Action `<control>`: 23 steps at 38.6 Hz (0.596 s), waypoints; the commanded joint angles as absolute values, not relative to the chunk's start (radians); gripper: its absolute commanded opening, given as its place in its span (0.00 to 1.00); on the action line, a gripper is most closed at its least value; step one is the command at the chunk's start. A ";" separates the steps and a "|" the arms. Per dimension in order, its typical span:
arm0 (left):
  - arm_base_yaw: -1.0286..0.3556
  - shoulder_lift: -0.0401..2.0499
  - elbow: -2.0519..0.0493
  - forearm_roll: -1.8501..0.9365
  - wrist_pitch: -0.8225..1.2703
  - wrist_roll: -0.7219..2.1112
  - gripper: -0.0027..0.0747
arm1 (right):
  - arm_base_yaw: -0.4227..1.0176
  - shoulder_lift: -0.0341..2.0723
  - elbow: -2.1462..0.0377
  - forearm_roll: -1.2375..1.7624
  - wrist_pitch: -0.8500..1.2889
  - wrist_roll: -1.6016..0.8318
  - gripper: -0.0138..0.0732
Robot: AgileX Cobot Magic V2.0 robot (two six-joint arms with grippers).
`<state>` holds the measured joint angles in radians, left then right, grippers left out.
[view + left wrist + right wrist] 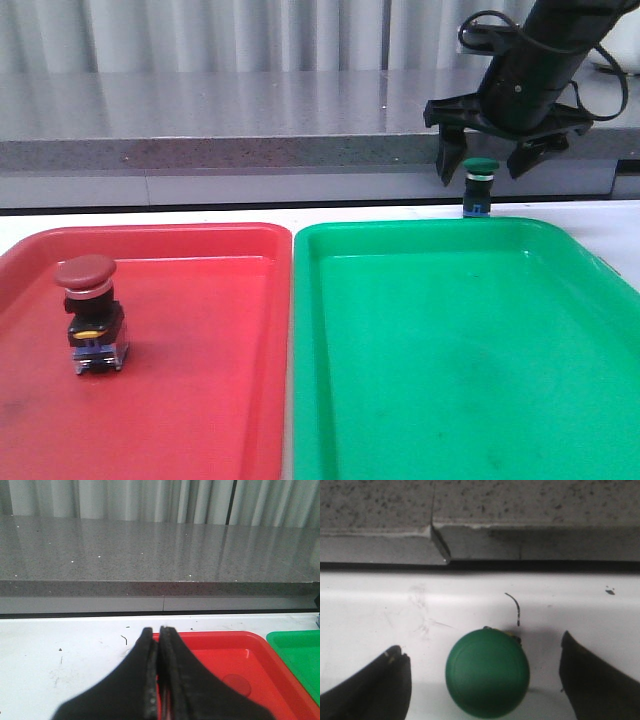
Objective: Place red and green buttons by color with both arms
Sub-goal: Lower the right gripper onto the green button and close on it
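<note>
Right jaws spread either side of green button [487, 672], untouched.

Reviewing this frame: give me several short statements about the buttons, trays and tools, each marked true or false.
1. The dark-red mushroom-cap push button stands inside the red plastic tray. True.
2. The green mushroom-cap push button lies inside the green plastic tray. False: it stands on the white table beyond the tray.
3. The right tool is open around the green button. True.
4. The left tool is wide open. False: its fingers are together.
</note>
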<state>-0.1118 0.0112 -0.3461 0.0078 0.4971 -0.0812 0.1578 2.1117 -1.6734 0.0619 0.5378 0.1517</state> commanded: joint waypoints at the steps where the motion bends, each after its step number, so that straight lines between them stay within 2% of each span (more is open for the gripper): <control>1: -0.109 0.022 -0.372 0.000 0.415 -0.092 0.01 | 0.154 2.064 -1.711 0.059 0.494 0.158 0.86; 4: -0.109 0.022 -0.372 0.000 0.415 -0.092 0.01 | 0.154 2.065 -1.711 0.059 0.494 0.158 0.79; 10: -0.109 0.022 -0.372 0.000 0.415 -0.092 0.01 | 0.154 2.065 -1.712 0.059 0.487 0.158 0.49; 13: -0.109 0.022 -0.372 0.000 0.415 -0.092 0.01 | 0.154 2.065 -1.712 0.059 0.481 0.158 0.40; 15: -0.109 0.022 -0.372 0.000 0.415 -0.092 0.01 | 0.154 2.065 -1.712 0.059 0.477 0.158 0.36; 23: -0.109 0.022 -0.372 0.000 0.415 -0.092 0.01 | 0.154 2.045 -1.712 0.059 0.475 0.158 0.36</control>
